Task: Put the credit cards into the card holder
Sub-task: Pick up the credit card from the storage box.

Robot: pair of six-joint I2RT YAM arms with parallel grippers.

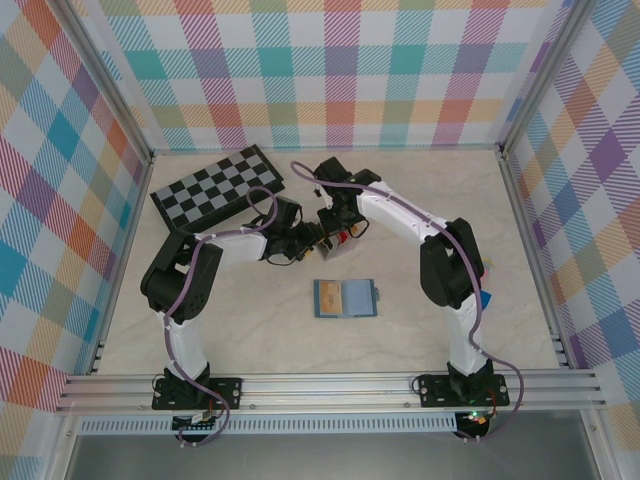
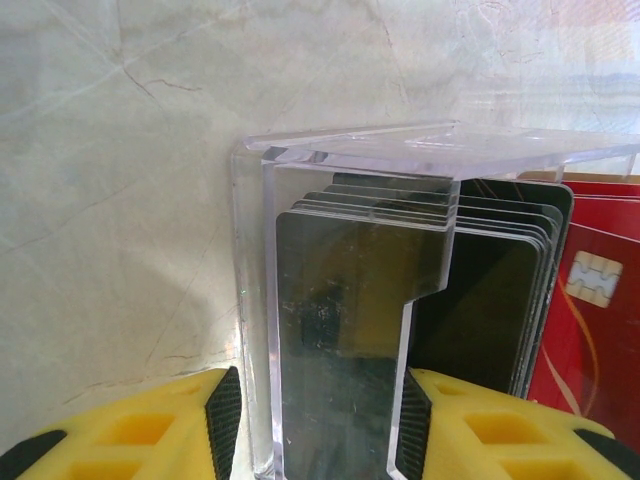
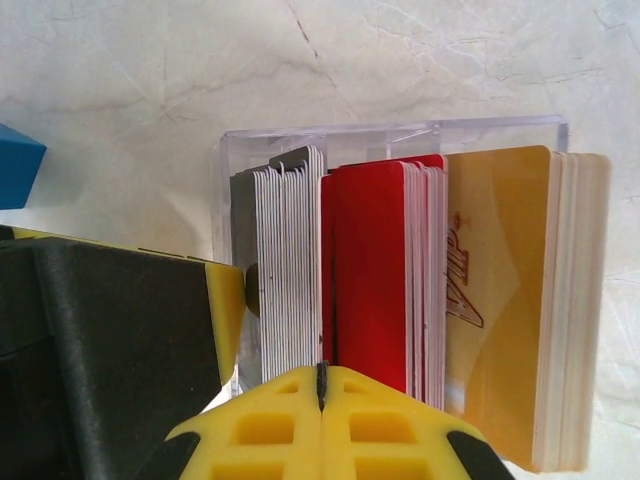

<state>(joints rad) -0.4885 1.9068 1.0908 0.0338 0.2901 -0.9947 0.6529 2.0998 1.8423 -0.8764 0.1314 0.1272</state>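
Fingers of the left gripper (image 2: 318, 435) are standing partly open, their black pads pressing on either side of the clear card holder (image 2: 350, 150) and gripping its end. Inside it, dark cards (image 2: 490, 300) are standing upright behind a notched clear panel, and a red card (image 2: 590, 320) with a chip is showing just beside them.

The right gripper (image 3: 320, 378) is holding its fingers pressed fully together, tips right at the near edge of the red cards (image 3: 375, 260). Whether a card is pinched between them cannot be told. In this wrist view the holder is carrying three upright stacks: grey-and-white cards (image 3: 285, 250), the red ones, and yellow cards (image 3: 500, 300). The left gripper's black and yellow body is crowding the holder's grey-card side.

A blue cube (image 3: 15, 165) is lying nearby on the marble-look table (image 1: 250, 330). From above, both arms are meeting at the holder in mid-table. A chessboard (image 1: 220, 188) is lying behind to the left, and an open blue-grey wallet (image 1: 345, 297) is lying nearer the arm bases.
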